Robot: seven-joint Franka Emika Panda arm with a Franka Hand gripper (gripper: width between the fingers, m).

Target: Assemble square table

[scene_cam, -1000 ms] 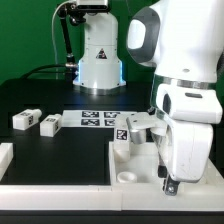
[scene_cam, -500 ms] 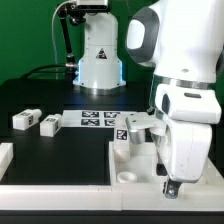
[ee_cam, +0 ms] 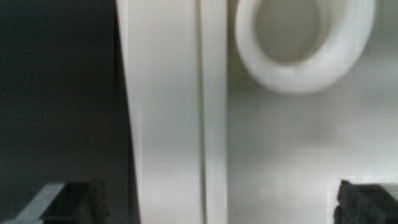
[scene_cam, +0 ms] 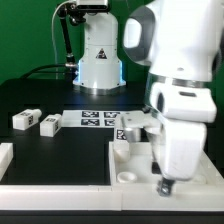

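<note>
The square table top (scene_cam: 135, 158) is a white slab with a raised rim, lying at the front of the exterior view's right half. A round corner socket (scene_cam: 127, 175) shows near its front. My gripper (scene_cam: 166, 185) hangs low over the slab's front right part. In the wrist view the slab's rim (ee_cam: 169, 120) runs between my two dark fingertips (ee_cam: 71, 202), which stand wide apart, and a socket ring (ee_cam: 302, 45) lies beyond. The gripper (ee_cam: 217, 205) is open and holds nothing. Two leg blocks (scene_cam: 25, 118) (scene_cam: 49, 124) lie on the black table at the left. Another block (scene_cam: 135, 125) sits at the slab's far edge.
The marker board (scene_cam: 98, 118) lies behind the slab, before the robot base (scene_cam: 98, 60). A white border bar (scene_cam: 60, 196) runs along the table's front, and another piece (scene_cam: 5, 155) sits at the left edge.
The arm has hardly moved, and the gripper sits about as high over the slab as before. The parts have not moved.
</note>
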